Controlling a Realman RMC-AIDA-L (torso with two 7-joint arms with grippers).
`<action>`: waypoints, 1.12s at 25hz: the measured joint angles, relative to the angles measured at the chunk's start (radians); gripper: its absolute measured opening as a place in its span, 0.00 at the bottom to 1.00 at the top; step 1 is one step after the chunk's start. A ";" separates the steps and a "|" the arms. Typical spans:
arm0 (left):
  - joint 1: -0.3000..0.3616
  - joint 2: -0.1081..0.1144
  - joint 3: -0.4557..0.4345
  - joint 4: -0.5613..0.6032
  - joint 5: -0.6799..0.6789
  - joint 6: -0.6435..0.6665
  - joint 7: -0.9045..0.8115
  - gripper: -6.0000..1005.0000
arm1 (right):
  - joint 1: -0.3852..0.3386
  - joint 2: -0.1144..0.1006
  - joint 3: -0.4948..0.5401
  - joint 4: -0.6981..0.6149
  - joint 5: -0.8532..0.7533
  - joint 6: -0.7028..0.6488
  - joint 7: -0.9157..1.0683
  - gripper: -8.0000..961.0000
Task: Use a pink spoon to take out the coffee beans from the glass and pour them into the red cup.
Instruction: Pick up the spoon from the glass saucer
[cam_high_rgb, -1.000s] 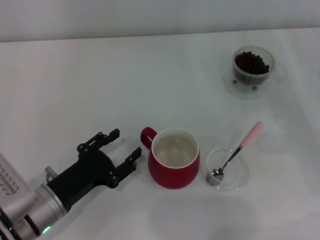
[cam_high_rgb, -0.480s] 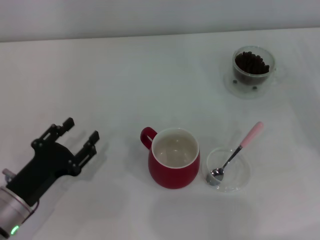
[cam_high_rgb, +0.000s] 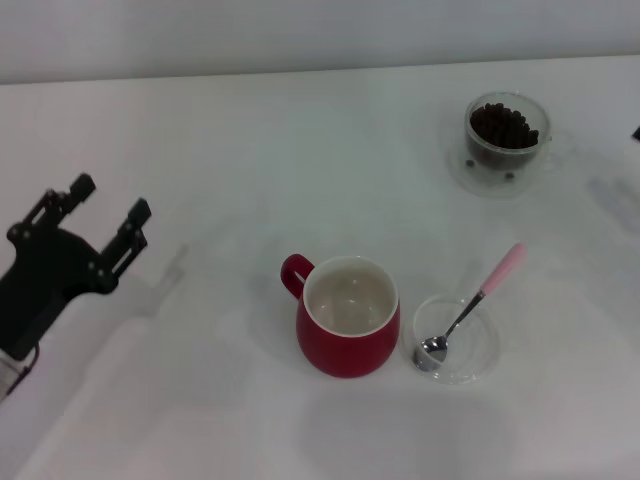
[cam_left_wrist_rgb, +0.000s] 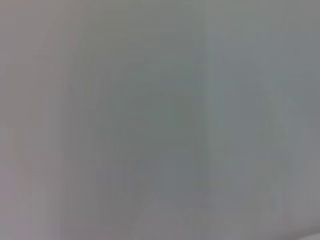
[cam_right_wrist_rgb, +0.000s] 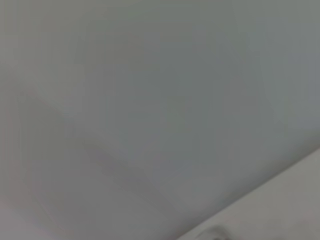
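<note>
The left gripper (cam_high_rgb: 97, 212) is matte black all over: two slim, notched fingers (cam_high_rgb: 130, 225) (blocky at the tips) on a chunky black body behind them, with angular bracket-like links.

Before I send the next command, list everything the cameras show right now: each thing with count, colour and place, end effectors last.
Red cup: one, deep red with cream inside, empty, near the middle front of the table.
Pink spoon: one, metal bowl and pale pink handle, lying in the shallow dish, handle sticking out over the rim.
Shallow dish: one, clear, right beside the red cup.
Glass: one, clear, on a clear saucer, far right.
Coffee beans: a dark brown heap inside the glass.
Table: one, white.
Left end effector: one, black, open, at the left edge, holding nothing.
Right end effector: only a black tip showing, at the right edge.
</note>
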 joint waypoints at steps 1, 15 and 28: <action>-0.011 0.001 0.000 0.007 -0.013 -0.006 0.000 0.68 | 0.003 0.000 0.000 0.006 -0.021 0.025 0.021 0.68; -0.050 0.003 -0.001 0.043 -0.112 -0.072 0.000 0.68 | -0.001 0.087 -0.003 0.025 -0.161 0.043 0.069 0.68; -0.037 -0.001 0.000 0.064 -0.113 -0.135 0.000 0.68 | 0.014 0.109 -0.032 0.058 -0.209 -0.024 0.045 0.68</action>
